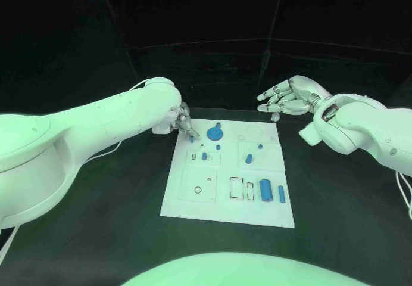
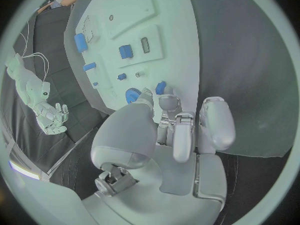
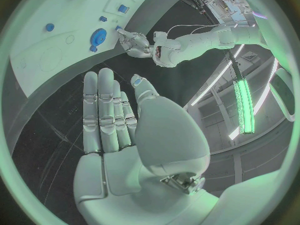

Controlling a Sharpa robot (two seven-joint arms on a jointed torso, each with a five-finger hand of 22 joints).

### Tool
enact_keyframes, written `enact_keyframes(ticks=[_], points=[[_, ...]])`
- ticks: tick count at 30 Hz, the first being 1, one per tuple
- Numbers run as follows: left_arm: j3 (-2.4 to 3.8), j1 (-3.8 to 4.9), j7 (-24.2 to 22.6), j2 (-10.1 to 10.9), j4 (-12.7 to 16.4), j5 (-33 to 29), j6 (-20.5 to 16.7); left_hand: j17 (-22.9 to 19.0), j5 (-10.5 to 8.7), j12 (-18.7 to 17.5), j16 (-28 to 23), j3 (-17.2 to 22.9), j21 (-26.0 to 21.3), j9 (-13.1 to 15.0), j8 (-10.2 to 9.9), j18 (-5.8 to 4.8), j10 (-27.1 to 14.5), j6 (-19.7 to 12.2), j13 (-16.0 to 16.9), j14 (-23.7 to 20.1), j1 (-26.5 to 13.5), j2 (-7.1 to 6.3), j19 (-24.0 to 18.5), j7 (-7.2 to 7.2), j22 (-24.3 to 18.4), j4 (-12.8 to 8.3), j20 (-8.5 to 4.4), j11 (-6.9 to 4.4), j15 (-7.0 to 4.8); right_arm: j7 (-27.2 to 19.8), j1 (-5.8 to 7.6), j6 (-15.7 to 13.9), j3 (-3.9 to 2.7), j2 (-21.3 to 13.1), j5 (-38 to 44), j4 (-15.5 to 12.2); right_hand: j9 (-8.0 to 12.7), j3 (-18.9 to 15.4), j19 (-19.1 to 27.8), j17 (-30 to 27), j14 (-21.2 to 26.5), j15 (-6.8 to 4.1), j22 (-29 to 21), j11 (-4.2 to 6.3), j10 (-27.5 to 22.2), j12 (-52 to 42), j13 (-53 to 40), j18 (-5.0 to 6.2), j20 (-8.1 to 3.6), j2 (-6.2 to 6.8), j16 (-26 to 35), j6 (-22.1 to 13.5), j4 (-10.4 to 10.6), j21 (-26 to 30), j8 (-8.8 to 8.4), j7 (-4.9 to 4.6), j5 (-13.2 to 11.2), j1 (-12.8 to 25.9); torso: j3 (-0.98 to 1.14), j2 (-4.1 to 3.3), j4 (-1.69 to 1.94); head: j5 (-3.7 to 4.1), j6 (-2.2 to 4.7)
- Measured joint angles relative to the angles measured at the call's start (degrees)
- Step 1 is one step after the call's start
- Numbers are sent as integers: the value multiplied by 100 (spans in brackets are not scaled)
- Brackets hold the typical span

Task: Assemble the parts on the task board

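Left hand (image 1: 183, 126) is your nearer one: its fingertips (image 2: 164, 101) sit at the far left corner of the task board (image 1: 189, 205), open around a small blue part (image 2: 160, 88), with the blue round part (image 1: 215, 131) just beside them toward the board's middle. Your right hand (image 1: 287, 98) hovers open, fingers straight, well beyond the far right corner.
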State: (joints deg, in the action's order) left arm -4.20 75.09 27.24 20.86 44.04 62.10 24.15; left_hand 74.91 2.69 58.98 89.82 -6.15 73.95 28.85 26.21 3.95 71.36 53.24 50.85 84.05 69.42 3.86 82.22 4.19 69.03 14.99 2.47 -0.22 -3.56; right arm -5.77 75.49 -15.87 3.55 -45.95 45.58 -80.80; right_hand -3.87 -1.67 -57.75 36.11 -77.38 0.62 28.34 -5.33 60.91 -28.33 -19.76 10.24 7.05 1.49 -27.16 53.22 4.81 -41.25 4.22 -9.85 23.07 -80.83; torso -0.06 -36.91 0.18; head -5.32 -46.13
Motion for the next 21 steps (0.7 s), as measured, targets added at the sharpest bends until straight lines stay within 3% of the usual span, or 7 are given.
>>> enact_keyframes(ticks=[8, 21], points=[[0, -1, -7, -13, -31, 2, 10, 0, 0, 0, 0, 37, 0, -10, 23, 0, 0, 0, -15, 0, 133, 81, 0, 0, 7, -69, 0, 0, 0, -2, 0, 0, 0, 3, -1, 5, 0, 0, 0, 5, 0, 0, -2, 0, 0, 0, 3, 0, 0, 0, 0, 0, 0, 0, 0, 0, 10, 0, 1, 0, 3, 11, -4], [2, -2, -41, -35, -55, 4, 18, 0, -4, 0, 0, 524, 0, -77, 42, 1, 20, 17, -58, -1, 967, 405, 16, -22, 6, -666, -16, -20, -43, -4, 0, 0, 0, 6, -2, 5, 0, 16, 0, 4, 0, 0, -1, 0, 0, 0, 3, 0, 0, 0, 0, 0, 16, 0, 0, 0, 11, 0, 1, 2, 3, 11, -19]])
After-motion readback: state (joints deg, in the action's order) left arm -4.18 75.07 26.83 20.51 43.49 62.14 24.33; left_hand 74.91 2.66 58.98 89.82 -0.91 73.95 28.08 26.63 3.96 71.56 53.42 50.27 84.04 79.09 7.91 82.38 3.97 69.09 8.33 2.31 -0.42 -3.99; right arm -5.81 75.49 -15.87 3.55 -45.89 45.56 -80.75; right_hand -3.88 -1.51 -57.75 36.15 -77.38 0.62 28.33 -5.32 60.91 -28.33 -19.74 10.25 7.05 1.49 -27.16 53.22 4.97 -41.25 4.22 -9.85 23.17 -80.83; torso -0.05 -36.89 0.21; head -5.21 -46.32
